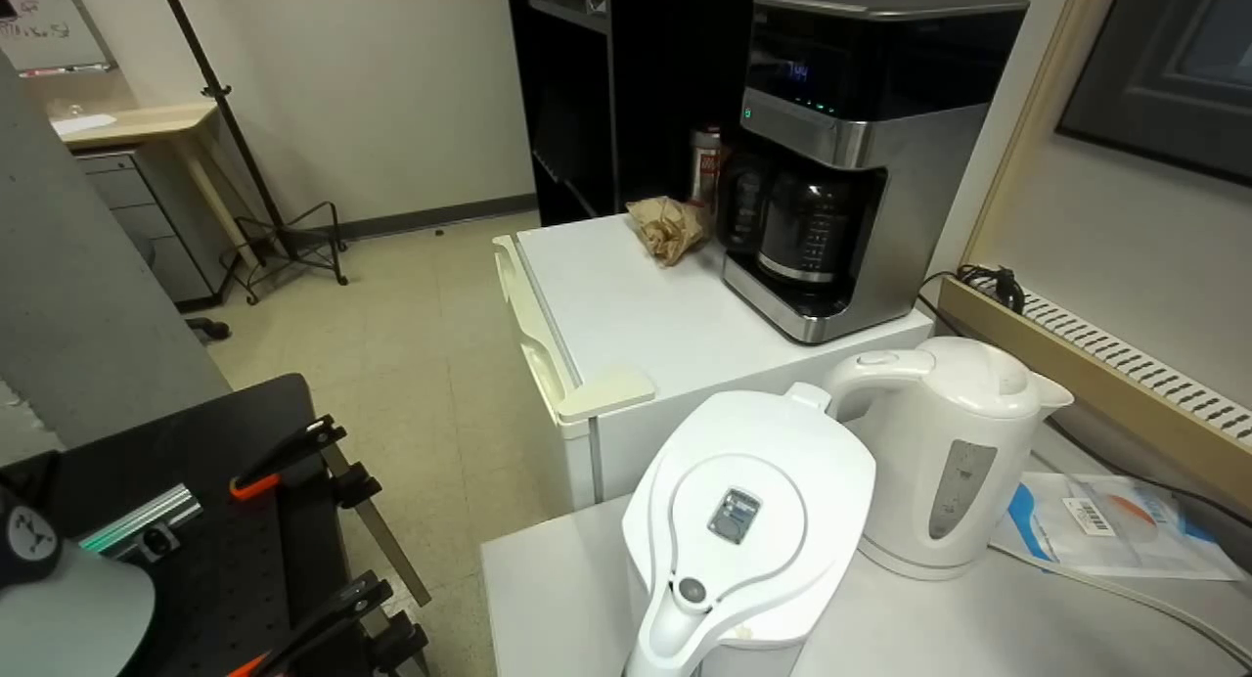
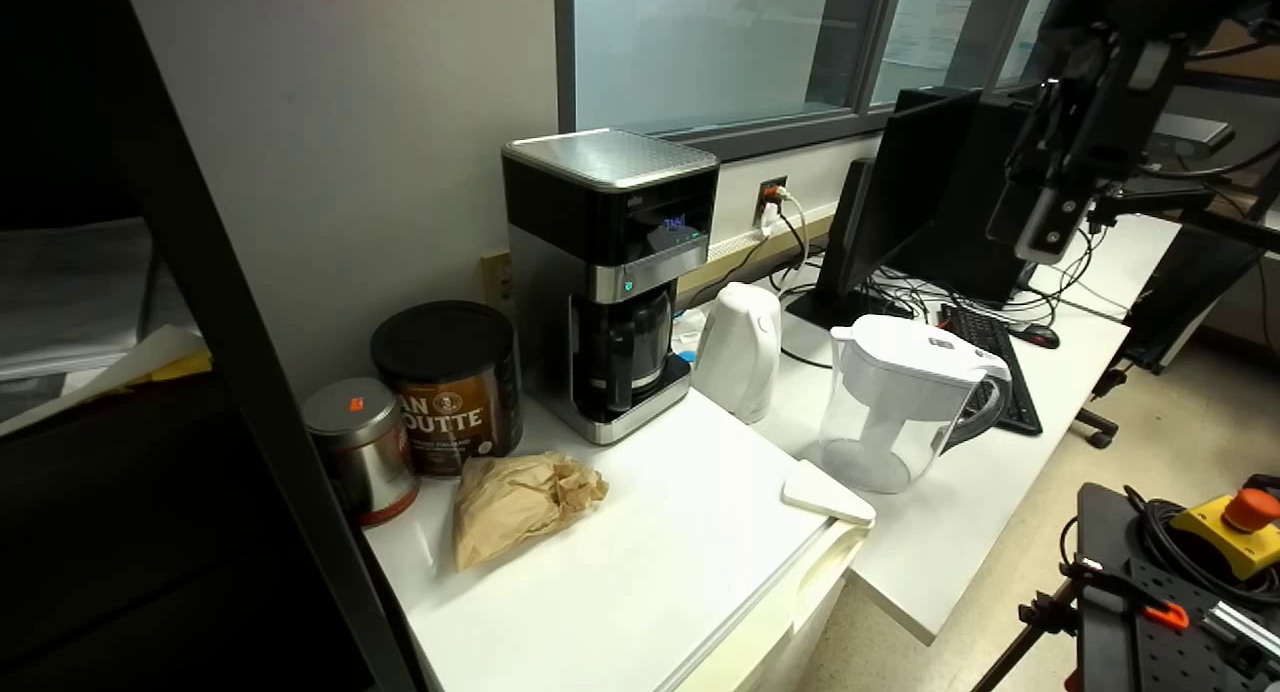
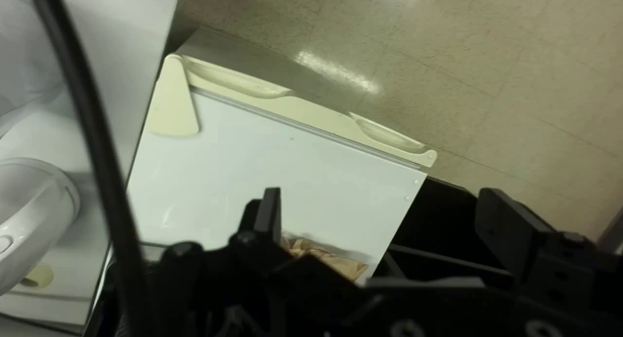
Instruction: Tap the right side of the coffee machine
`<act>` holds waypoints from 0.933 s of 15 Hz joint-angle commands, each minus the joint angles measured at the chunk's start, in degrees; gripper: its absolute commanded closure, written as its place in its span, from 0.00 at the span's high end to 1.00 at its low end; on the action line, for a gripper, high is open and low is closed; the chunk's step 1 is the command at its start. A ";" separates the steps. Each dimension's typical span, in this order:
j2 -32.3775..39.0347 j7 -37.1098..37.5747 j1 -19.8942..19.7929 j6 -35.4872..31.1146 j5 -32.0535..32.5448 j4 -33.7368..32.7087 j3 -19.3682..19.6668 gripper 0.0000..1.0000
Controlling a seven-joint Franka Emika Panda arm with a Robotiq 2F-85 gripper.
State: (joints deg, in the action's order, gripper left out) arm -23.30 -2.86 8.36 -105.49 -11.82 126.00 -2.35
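Note:
The coffee machine is a tall black and silver box with a dark glass carafe. It stands upright on the small white fridge in both exterior views [image 1: 915,207] [image 2: 555,292]. Its display is lit. In the wrist view I cannot clearly make it out behind the dark gripper parts. My gripper [image 2: 1035,222] hangs in the air at the upper right of an exterior view, apart from the machine. In the wrist view the gripper [image 3: 382,208] has its fingers wide apart with nothing between them, pointing down over the fridge top.
The white fridge top [image 3: 292,166] carries a crumpled brown paper bag [image 2: 520,502] and a coffee can [image 2: 450,392]. A white kettle [image 1: 939,462] and a white water filter jug [image 1: 753,530] stand on the adjoining desk. A monitor [image 2: 910,192] stands behind them. A dark cable crosses the wrist view.

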 commanded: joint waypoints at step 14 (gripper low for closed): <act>12.95 19.25 -9.23 -38.15 47.91 5.37 -7.77 0.02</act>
State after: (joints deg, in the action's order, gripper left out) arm -12.94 8.46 1.98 -138.84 26.51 131.88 -8.38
